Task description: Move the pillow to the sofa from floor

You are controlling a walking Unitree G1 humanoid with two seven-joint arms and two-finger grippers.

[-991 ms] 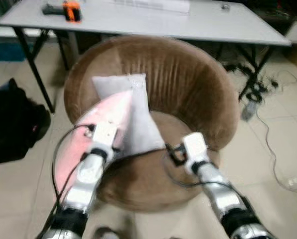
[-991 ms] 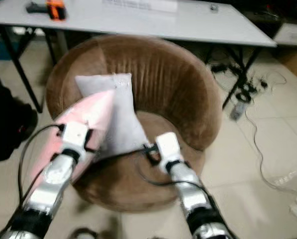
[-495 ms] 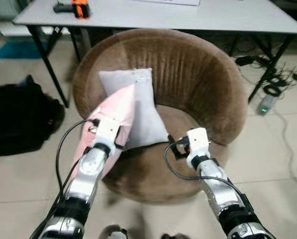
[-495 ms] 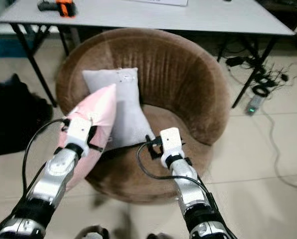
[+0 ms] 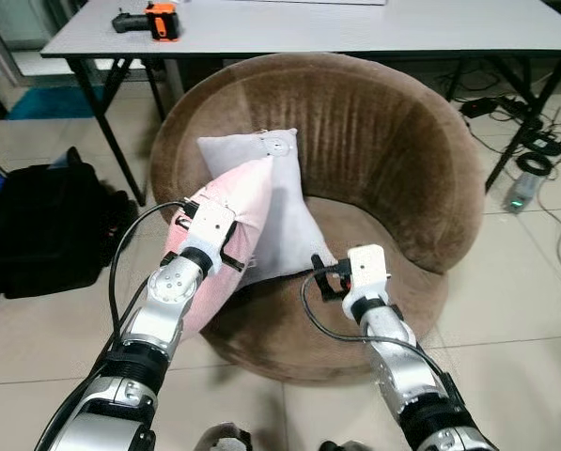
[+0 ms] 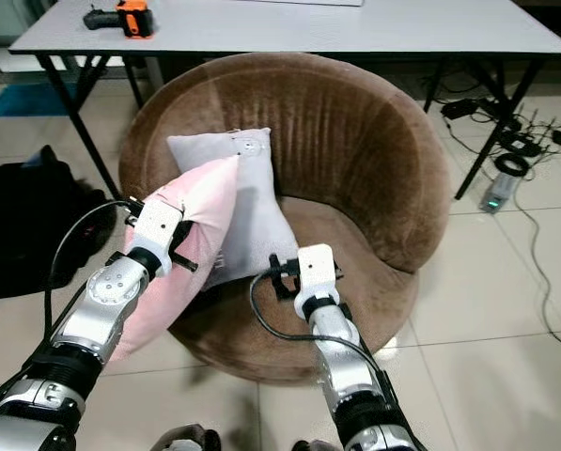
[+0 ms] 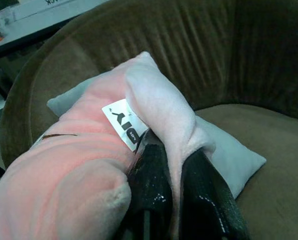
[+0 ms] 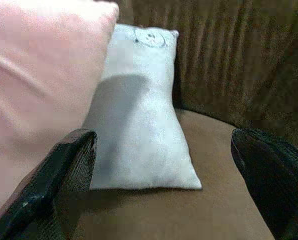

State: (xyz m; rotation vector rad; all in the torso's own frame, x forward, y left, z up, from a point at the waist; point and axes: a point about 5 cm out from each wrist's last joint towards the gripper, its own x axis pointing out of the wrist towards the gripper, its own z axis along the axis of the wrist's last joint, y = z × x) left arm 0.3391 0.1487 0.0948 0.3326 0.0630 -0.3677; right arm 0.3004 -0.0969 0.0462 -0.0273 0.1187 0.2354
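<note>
A pink pillow [image 5: 225, 222] hangs over the left rim of the round brown sofa chair [image 5: 383, 141], pinched at its edge by my left gripper [image 7: 174, 176], which is shut on it. A white label [image 7: 123, 123] sits on the pillow just beyond the fingers [image 7: 151, 187]. A grey pillow [image 5: 278, 216] leans upright against the chair's back, touching the pink one. My right gripper [image 8: 163, 165] is open, low over the seat cushion [image 8: 198, 210] in front of the grey pillow [image 8: 141, 125], holding nothing.
A grey table [image 5: 355, 23] stands behind the chair, with an orange and black tool [image 5: 153, 17] on it. A black bag [image 5: 40, 225] lies on the tiled floor at left. Cables and a power strip [image 5: 524, 178] lie at right.
The camera has shifted and sharpened. My left gripper has carried the pink pillow higher and further in over the chair's left rim. The right gripper stays open over the seat.
</note>
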